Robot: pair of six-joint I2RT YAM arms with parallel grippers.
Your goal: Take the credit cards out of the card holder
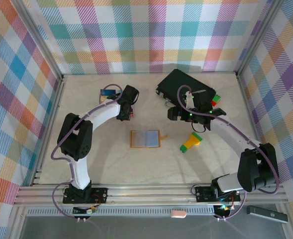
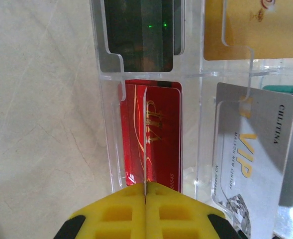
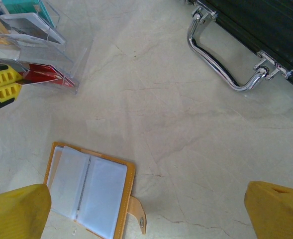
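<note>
1. The counter (image 1: pixel 111 164) is a pale, marble-look surface with faint veins. Walls (image 1: pixel 151 35) of bright plaid cloth close it in on the left, far and right sides.
2. A large black case (image 1: pixel 183 85) with a chrome handle (image 3: pixel 226 64) lies at the far right. A green-and-yellow block (image 1: pixel 191 142) sits to the near right of centre.
3. The card holder (image 1: pixel 145 138) lies open and flat at the middle of the counter, between the two arms and touching neither.
4. It has an orange-tan border and pale grey-blue pockets on both leaves. Its small strap tab (image 3: pixel 138 215) sticks out on the right side.
5. A clear plastic rack (image 2: pixel 111 149) stands at the far left. Its compartments hold a red card (image 2: pixel 161 134), a grey-white card (image 2: pixel 250 149) marked VIP, a gold card (image 2: pixel 265 30) and a dark card (image 2: pixel 141 35). A teal card (image 3: pixel 22 6) shows in the right wrist view.
6. The left jaws are pressed together on a thin card (image 2: pixel 145 149), seen edge-on. It stands over the red card's compartment, pinched between yellow fingers (image 2: pixel 111 214).
7. The right jaws are spread wide and hold nothing. Their yellow fingers (image 3: pixel 17 211) hang above bare counter, to the far right of the card holder and near the case.
</note>
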